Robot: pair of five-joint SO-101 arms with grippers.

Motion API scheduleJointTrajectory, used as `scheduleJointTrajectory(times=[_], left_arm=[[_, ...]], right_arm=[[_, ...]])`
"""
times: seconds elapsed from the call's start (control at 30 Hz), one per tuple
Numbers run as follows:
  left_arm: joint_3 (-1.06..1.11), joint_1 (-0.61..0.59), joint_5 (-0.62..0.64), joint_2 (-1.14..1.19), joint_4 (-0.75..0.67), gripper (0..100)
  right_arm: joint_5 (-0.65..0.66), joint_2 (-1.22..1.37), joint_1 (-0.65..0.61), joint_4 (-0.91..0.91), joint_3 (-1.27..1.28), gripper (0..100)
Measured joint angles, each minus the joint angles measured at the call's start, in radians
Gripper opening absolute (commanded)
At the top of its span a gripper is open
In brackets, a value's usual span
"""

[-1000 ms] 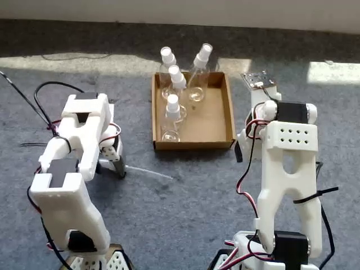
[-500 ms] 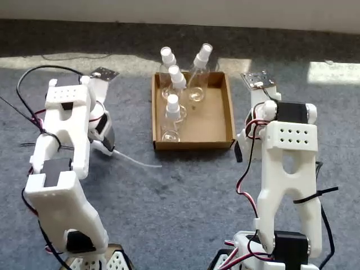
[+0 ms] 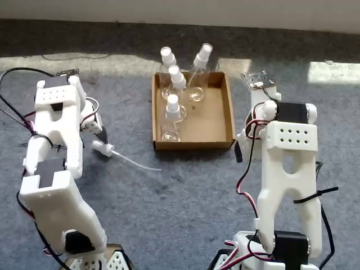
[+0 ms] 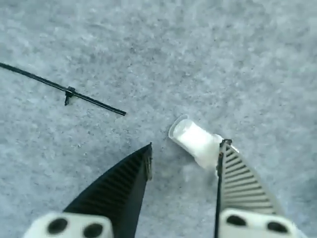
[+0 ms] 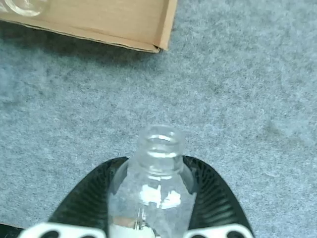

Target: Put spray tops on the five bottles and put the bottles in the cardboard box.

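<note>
Spray top (image 4: 197, 142) lies on its side on the grey worktop (image 3: 185, 197), off the left side of the cardboard box (image 3: 231, 109), its thin tube (image 3: 138, 163) pointing toward the box's near corner. My left pincer (image 4: 184, 148) hangs spread over it, one finger just beside it. My right pincer (image 5: 157, 162) pinches an uncapped bottle (image 5: 158, 144) near the box's right near corner. Four capped bottles (image 3: 172, 115) stand inside the box.
</note>
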Motion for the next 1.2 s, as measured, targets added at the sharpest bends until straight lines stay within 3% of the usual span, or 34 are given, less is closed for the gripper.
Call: scheduleJointTrajectory(times=[0.2, 0.4, 0.67, 0.77, 1.0, 1.2], left_arm=[[0.014, 0.020, 0.118, 0.000, -0.008, 20], [0.146, 0.078, 0.192, 0.000, -0.109, 20], [0.233, 0.107, 0.219, -0.006, -0.224, 0], [0.233, 0.109, 0.218, -0.006, -0.230, 0], [0.195, 0.107, 0.043, -0.002, -0.212, 0], [0.081, 0.051, -0.083, -0.092, -0.068, 0]], right_arm=[[0.000, 0.000, 0.000, 0.000, 0.000, 0.3], [0.000, 0.000, 0.000, 0.000, 0.000, 0.3], [0.000, 0.000, 0.000, 0.000, 0.000, 0.3], [0.000, 0.000, 0.003, 0.000, 0.000, 0.3], [0.000, -0.018, 0.003, 0.000, 0.000, 0.3], [-0.008, -0.273, -0.028, 0.000, 0.000, 0.3]])
